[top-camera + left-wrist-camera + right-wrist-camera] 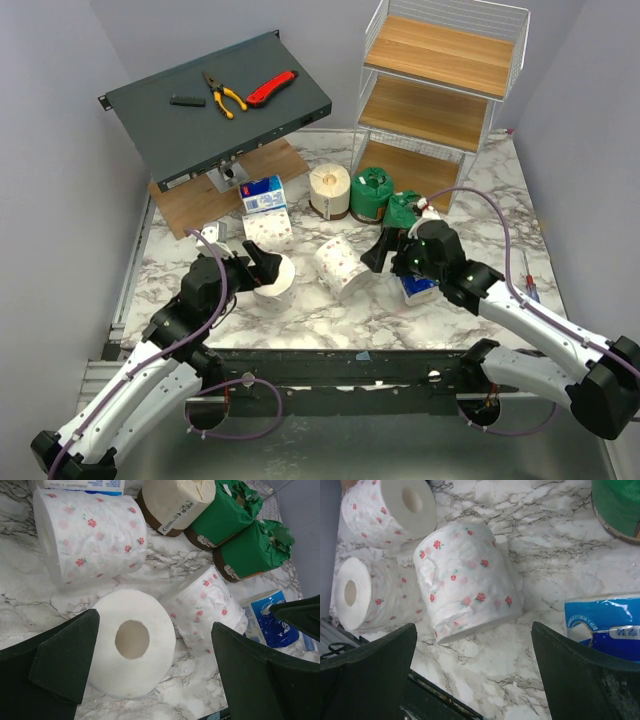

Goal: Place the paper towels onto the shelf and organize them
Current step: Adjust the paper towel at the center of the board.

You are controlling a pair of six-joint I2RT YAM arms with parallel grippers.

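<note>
Marbled white tabletop [330,310]; plain grey walls [60,120] on three sides; even light.

Marble table [330,318] (paper towels [340,266] atop)

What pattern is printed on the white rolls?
Small pink-red flowers on white, clearest on the roll in the right wrist view.

Soft paper rolls [467,580], perhaps glossy marble-look tabletop [555,555]
</note>
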